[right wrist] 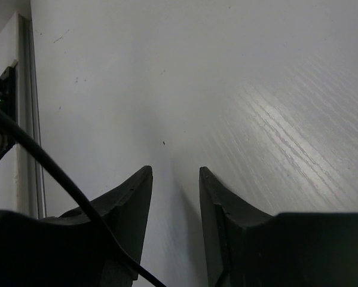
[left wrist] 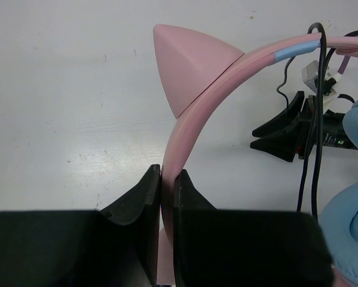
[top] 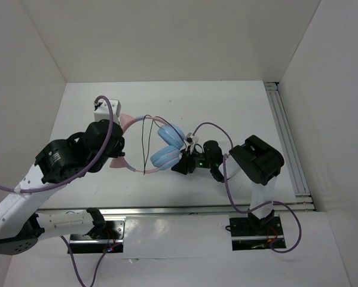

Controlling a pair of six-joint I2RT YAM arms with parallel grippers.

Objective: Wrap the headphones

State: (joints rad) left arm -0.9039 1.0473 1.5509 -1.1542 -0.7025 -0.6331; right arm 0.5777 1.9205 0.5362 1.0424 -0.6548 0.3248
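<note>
The headphones are held up above the table, with a pink cat-eared headband (top: 128, 121) and two light blue ear cups (top: 168, 136) side by side. My left gripper (top: 118, 145) is shut on the headband (left wrist: 177, 140), just below a cat ear (left wrist: 187, 66). The thin black cord (top: 145, 146) hangs in loops across the band and runs past an ear cup (left wrist: 353, 222). My right gripper (top: 180, 165) sits just right of the ear cups. It stands open over bare table with nothing between its fingers (right wrist: 176, 171). The black cord (right wrist: 53, 170) crosses its left finger.
An aluminium rail (top: 288, 137) runs along the table's right side and another along its front edge, which shows in the right wrist view. White enclosure walls stand left, right and behind. Purple robot cables (top: 217, 128) loop over both arms.
</note>
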